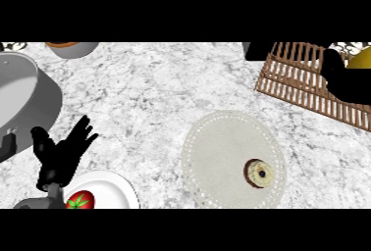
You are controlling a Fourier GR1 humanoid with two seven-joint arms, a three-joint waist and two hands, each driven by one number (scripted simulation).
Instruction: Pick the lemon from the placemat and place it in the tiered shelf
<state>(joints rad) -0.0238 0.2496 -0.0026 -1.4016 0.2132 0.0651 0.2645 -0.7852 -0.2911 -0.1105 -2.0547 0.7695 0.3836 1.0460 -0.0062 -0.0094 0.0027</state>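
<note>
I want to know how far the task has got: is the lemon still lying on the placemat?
No: the lemon is at the right hand over the tiered shelf; the placemat holds only a donut.

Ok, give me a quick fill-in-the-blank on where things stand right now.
1. The right hand holds the ___ over the shelf.
2. On the placemat lies a ___.
3. The left hand rests open at lower left, next to the white ___.
Missing words: lemon; donut; plate.
</note>
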